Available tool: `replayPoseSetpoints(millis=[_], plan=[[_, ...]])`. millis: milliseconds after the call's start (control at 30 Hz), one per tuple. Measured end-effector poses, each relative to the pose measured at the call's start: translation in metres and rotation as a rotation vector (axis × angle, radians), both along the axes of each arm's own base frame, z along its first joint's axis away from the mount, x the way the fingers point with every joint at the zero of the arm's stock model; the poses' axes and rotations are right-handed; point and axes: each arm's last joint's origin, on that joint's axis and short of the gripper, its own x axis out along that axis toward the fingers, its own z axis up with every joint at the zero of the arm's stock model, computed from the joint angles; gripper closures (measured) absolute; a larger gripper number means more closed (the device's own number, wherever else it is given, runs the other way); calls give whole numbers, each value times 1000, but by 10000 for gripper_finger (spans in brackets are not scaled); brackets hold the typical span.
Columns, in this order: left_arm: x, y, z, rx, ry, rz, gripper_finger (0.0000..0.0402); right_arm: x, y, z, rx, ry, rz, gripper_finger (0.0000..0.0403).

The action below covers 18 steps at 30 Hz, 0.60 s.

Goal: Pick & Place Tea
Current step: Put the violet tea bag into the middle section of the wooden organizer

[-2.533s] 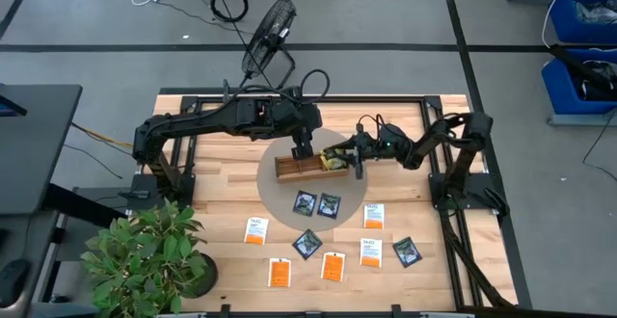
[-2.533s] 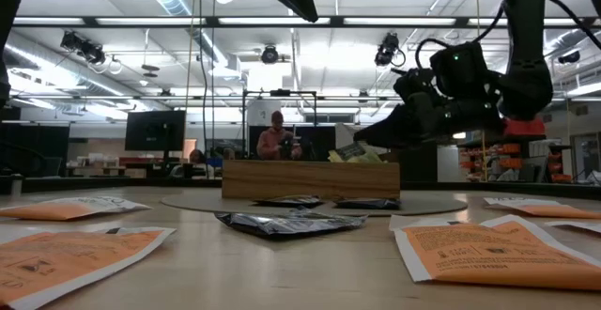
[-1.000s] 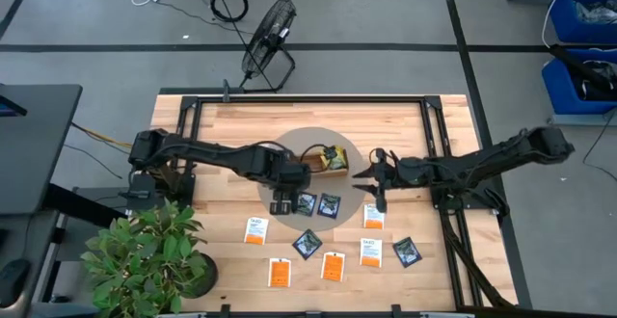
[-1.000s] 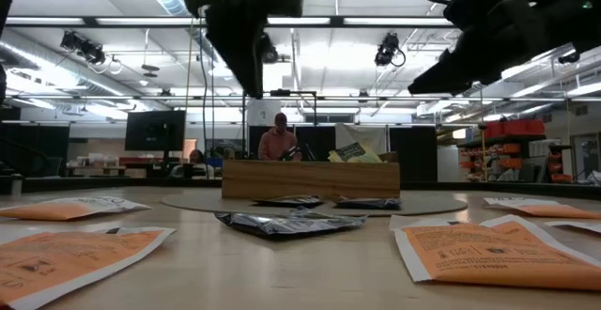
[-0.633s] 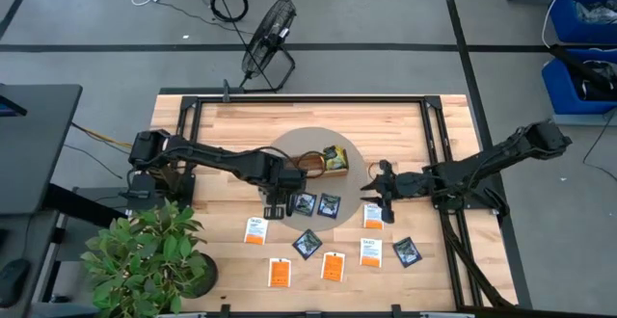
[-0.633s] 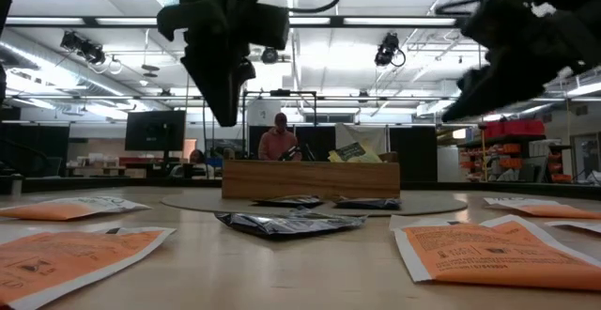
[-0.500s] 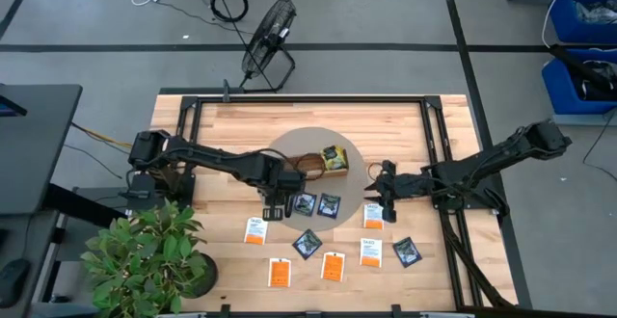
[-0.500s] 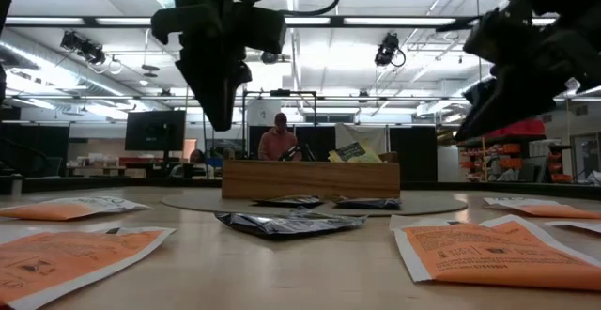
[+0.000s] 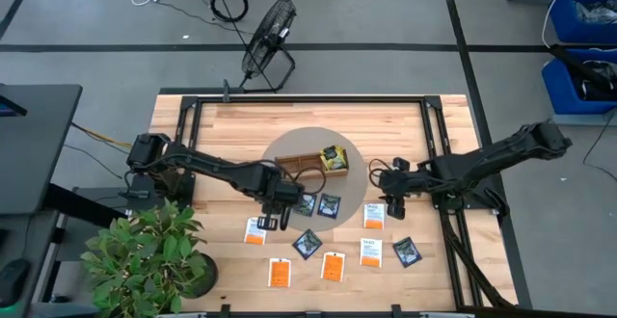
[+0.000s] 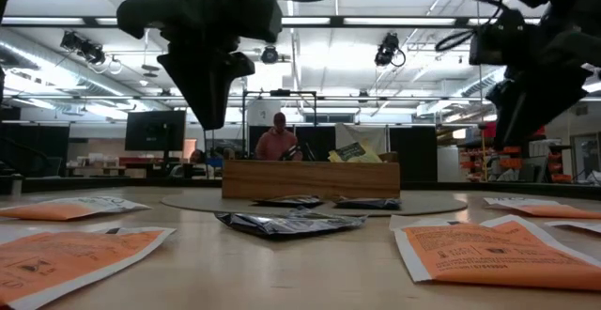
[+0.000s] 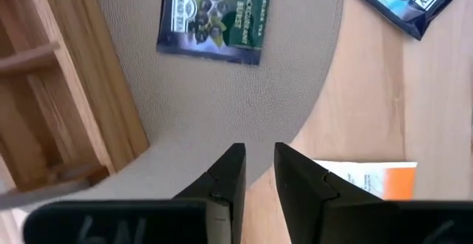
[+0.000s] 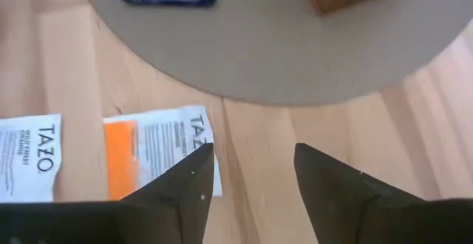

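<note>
Nearest the counter's front edge lie flat square orange-and-white tea packets [image 9: 279,273]; dark blue ones [image 9: 329,203] rest on the round grey mat [image 9: 359,185] at the middle. Both arms hover empty. The left claw [image 9: 267,221], fingers narrow, hangs above a white-orange packet [image 9: 254,230]; the right claw [image 9: 396,198], half open, beside another [image 9: 373,215]. Next comes lowering, pinching, and carrying to the long wooden compartmented tray [image 9: 299,166] beyond.

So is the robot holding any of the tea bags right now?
No. The left gripper has a narrow empty gap between its fingers, and the right gripper is open with nothing in it. Both hang above packets lying on the table.
</note>
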Motion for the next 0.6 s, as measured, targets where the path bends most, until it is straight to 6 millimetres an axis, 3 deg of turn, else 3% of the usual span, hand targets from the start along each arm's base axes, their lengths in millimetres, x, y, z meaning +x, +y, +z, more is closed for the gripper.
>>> replayPoseSetpoints(millis=[367, 600], plan=[[1, 2, 0, 6, -10, -23, 324, 7, 1, -19, 115, 137, 2, 197], [3, 1, 0, 2, -22, -17, 324, 0, 10, -22, 208, 230, 9, 200]])
